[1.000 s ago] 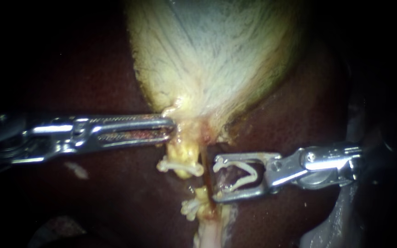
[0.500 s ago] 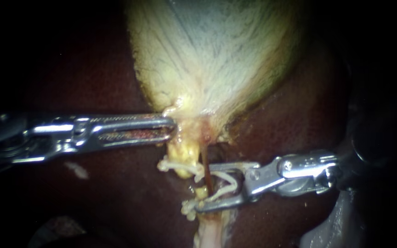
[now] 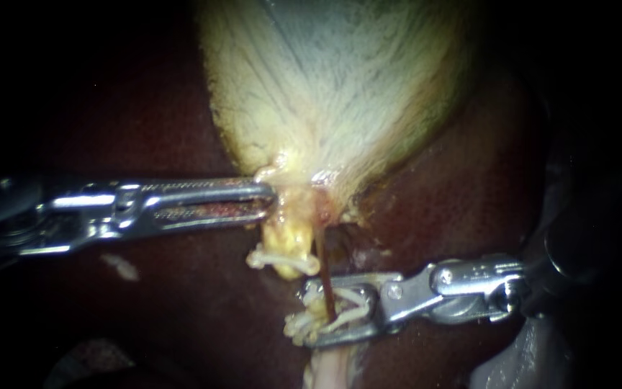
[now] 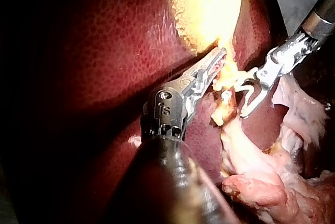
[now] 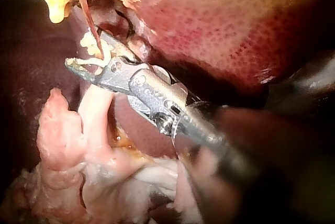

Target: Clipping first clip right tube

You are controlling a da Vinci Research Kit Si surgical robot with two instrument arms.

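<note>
Thin dark-red right tube [image 3: 322, 259], below the pale yellow gallbladder [image 3: 325, 86], lies within the white clip [image 3: 354, 297] clenched in the jaws of the right instrument [image 3: 311, 311], while the left instrument [image 3: 268, 199] grips the gallbladder's neck between its jaws.

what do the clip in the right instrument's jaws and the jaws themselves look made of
Clip: whitish and matte, probably plastic, since it shows no metallic glint. Right instrument, at its jaws: silvery polished metal, by the sharp bright highlights.
</note>
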